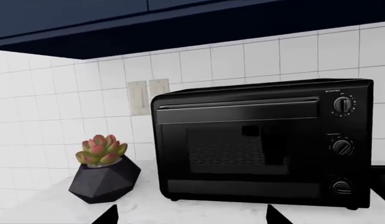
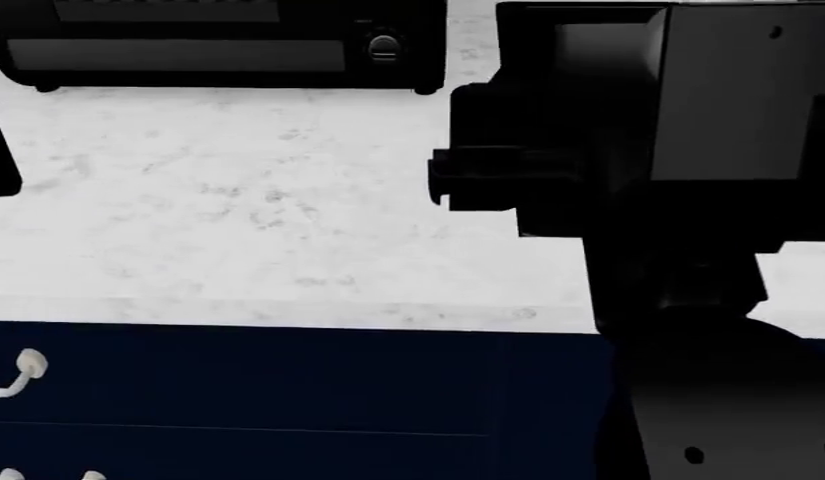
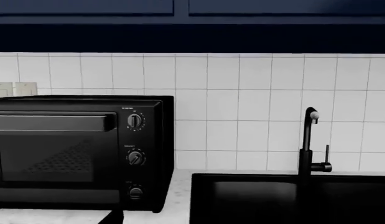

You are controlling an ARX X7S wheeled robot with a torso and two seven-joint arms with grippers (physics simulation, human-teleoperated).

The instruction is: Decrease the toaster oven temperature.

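The toaster oven (image 1: 261, 144) is a wide black box with a dark glass door, standing on the white counter against the tiled wall. Three round knobs sit one above another on its right panel: top (image 1: 343, 105), middle (image 1: 342, 146), bottom (image 1: 341, 186). My left gripper (image 1: 191, 220) is open and empty, well back from the door. The right wrist view shows the oven (image 3: 74, 149) with the same knobs, top (image 3: 136, 121) to bottom (image 3: 136, 191). My right gripper (image 3: 192, 221) is open and empty, back from the panel. The head view shows only the oven's lower edge (image 2: 212, 45).
A succulent in a black faceted pot (image 1: 105, 175) stands left of the oven. A black sink basin (image 3: 292, 198) with a black faucet (image 3: 307, 144) lies right of it. My right arm (image 2: 626, 150) fills the right of the head view. Dark blue cabinets hang overhead.
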